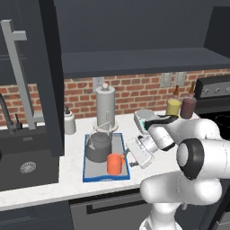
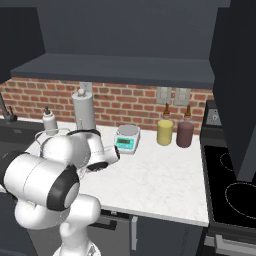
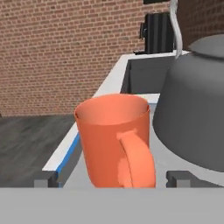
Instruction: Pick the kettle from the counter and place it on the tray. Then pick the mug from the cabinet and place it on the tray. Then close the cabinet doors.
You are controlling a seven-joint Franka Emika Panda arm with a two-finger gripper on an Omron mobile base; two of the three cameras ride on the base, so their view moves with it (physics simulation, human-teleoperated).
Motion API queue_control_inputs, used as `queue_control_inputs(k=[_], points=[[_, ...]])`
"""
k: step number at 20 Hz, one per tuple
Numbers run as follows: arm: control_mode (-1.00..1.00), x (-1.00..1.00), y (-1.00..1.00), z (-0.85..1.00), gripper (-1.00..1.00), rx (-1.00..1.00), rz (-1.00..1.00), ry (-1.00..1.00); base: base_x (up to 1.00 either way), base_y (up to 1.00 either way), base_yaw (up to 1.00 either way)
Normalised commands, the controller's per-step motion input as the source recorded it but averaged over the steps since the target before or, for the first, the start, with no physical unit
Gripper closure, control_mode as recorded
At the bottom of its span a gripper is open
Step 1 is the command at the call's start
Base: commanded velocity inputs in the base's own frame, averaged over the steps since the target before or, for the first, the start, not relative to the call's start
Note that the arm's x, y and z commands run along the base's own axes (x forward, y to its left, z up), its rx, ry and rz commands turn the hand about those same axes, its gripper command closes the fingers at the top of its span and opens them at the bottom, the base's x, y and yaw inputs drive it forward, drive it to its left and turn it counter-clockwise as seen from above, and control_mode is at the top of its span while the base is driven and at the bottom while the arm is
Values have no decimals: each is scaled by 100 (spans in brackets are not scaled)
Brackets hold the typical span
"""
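The orange mug (image 1: 115, 164) stands upright on the front right of the blue-rimmed tray (image 1: 105, 179), close beside the dark grey kettle (image 1: 98, 146), which sits on the tray's back half. My gripper (image 1: 127, 161) is level with the mug at its right side. In the hand view the mug (image 3: 113, 135) fills the middle with its handle facing me, the kettle (image 3: 197, 113) is to its right, and my gripper (image 3: 113, 178) is open, each fingertip (image 3: 46, 178) standing clear of the mug's side. The cabinet door (image 1: 49, 76) with its bar handle (image 1: 18, 72) hangs open at the left.
A paper-towel roll (image 1: 104, 105) and a soap bottle (image 1: 69, 121) stand behind the tray. A scale (image 1: 146, 119), a yellow jar (image 1: 173, 107) and a dark jar (image 1: 188, 108) are at the back right. The black sink (image 1: 27, 161) lies left, the stove (image 2: 235, 185) right.
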Motion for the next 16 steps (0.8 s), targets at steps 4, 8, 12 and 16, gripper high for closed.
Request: queue_control_inputs(k=[4,8,12,16], points=[[-100,-55,-19,87,-100,1,-2,0,0,0,0],[-100,-61,-12,89,-100,0,-3,1,0,0,0],[-100,-68,-9,82,-100,0,-7,0,0,0,0],[-100,-63,-5,82,-100,0,-15,4,0,0,0]])
